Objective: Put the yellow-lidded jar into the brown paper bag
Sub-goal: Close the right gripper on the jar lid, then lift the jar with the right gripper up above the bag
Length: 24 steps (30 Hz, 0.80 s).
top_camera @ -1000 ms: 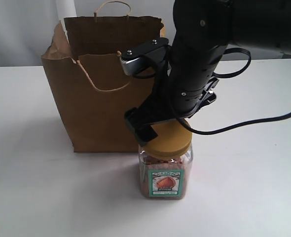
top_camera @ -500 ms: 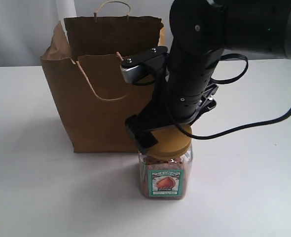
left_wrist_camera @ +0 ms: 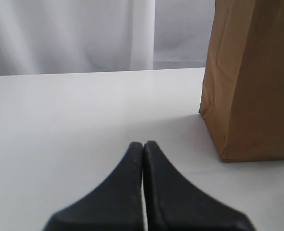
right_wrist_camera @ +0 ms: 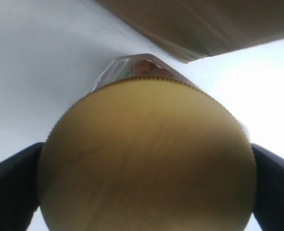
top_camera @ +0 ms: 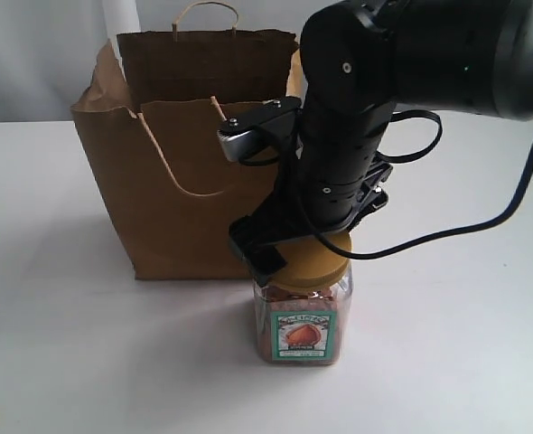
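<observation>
yellow-lidded jar with green-bordered orange label, brown paper bag, black right end effector, white table

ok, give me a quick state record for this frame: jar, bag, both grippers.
bag: brown paper bag upright, top open, edge torn
jar: yellow-lidded jar upright on table, outside the bag, in front of it
right gripper: fingers either side of the lid, grip unconfirmed
left gripper: shut, empty, near the bag
</observation>
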{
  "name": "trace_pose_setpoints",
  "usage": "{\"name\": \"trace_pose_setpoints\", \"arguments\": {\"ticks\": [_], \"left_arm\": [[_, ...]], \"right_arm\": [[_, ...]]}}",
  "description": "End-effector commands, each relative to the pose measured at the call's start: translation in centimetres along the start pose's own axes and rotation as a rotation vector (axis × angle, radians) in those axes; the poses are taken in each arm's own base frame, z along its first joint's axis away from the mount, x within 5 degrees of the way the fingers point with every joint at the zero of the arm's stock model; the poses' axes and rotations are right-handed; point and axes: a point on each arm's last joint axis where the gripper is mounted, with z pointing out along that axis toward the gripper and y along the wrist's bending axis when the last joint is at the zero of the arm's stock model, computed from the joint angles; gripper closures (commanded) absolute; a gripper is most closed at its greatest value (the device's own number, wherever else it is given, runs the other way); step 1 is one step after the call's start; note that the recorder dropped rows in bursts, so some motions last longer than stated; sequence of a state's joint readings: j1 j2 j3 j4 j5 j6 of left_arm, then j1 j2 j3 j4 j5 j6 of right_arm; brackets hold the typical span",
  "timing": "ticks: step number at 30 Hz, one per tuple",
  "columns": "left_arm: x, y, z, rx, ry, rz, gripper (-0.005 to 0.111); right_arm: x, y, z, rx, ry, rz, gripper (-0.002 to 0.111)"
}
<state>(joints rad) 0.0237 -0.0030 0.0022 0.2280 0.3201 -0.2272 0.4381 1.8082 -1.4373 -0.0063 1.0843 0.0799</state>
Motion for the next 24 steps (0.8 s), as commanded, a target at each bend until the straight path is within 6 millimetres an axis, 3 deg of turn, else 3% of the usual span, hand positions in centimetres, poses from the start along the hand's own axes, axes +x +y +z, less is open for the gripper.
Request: {"name": "trace_pose_setpoints", "arguments": {"ticks": [1,5,8,14,24], "left_arm": [[-0.1,0.0,0.0,0.004,-0.001,-0.006,0.106],[-0.1,0.0,0.0,0.004,-0.001,-0.006,0.106],[-0.1,0.0,0.0,0.004,-0.001,-0.006,0.106],[-0.1,0.0,0.0,0.004,-0.001,-0.006,0.106],[-0.1,0.0,0.0,0.004,-0.001,-0.006,0.106]], "right_arm": [[0.0,0.2,-0.2,-0.006,0.005,-0.001,0.042],[0.1,0.2,-0.2,-0.005,0.016,-0.001,0.069],[0.2,0.2,-0.7,-0.006,0.007,-0.001,0.081],[1.3,0.0,-5.6,-0.016,-0.123,0.000,0.108],[4.2,-0.3,-11.0,-0.015,-0.177,-0.002,0.108]]}}
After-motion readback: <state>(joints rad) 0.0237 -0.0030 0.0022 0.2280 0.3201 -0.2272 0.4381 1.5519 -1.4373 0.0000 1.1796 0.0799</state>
